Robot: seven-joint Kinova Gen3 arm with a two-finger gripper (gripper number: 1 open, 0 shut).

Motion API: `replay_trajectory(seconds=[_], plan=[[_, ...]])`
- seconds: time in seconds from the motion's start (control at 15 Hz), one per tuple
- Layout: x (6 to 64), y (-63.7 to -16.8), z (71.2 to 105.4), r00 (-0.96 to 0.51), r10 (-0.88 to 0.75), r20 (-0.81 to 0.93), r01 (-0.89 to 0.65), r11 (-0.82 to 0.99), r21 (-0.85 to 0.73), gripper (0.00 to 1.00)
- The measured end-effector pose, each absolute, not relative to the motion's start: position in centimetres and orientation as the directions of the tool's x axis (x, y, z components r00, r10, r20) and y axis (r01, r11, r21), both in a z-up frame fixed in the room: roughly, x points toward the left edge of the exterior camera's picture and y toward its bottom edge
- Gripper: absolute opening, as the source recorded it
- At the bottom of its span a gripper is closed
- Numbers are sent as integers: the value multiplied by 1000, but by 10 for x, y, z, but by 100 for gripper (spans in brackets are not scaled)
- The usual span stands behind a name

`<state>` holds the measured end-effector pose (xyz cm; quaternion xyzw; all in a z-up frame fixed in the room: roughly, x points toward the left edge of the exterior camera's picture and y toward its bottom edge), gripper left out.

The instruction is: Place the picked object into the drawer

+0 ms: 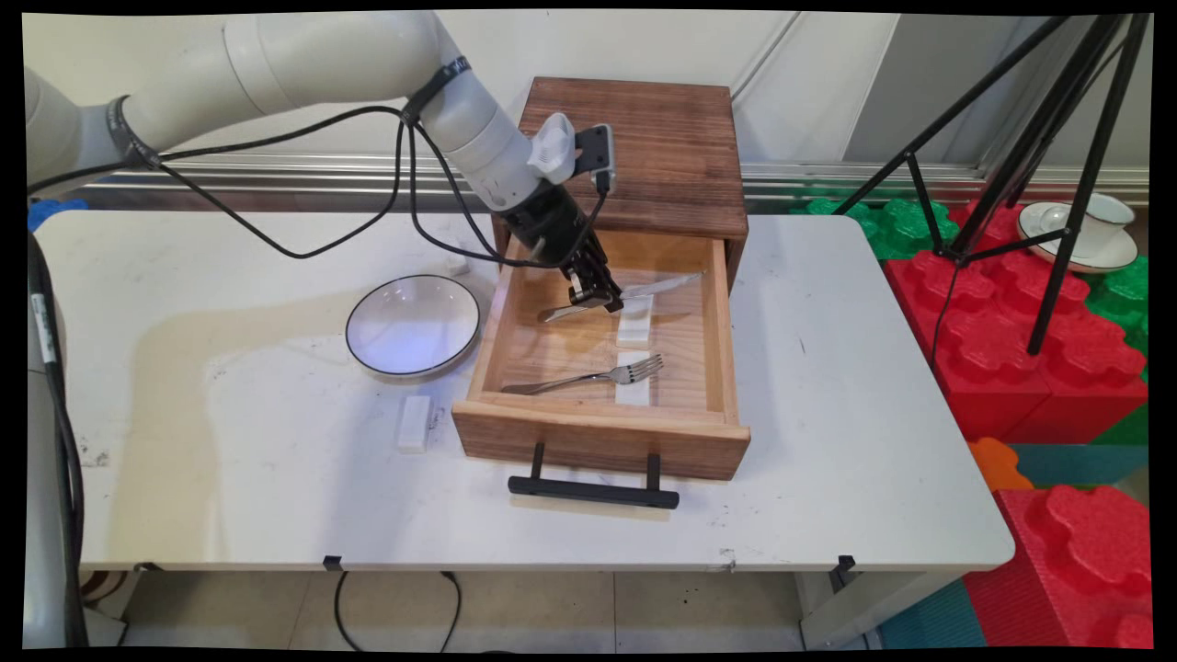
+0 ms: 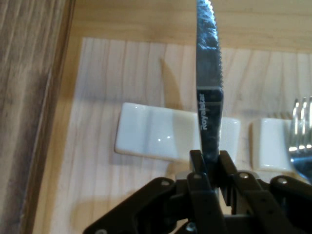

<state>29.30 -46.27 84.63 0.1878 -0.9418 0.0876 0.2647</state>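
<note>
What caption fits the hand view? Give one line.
Gripper shut on a serrated table knife above a white cutlery rest in the wooden drawer.

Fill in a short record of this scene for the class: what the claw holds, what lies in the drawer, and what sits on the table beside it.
Claw: claw shut on the knife, held above the drawer floor
Knife detail: serrated blade, over a white rest
Drawer: open wooden drawer with a black handle
Also in drawer: fork, tines on a second white rest
On table: white plate left of the drawer, white block near it
</note>
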Motion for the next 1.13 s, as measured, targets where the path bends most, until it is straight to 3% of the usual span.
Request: replay_trajectory(seconds=[0.67,0.73,1.13], plan=[[295,-476,822,-802,-312,509,-401,913,-72,0],[294,-477,821,-802,-313,509,-402,913,-71,100],[293,-482,823,-791,-330,515,-424,903,-72,100]])
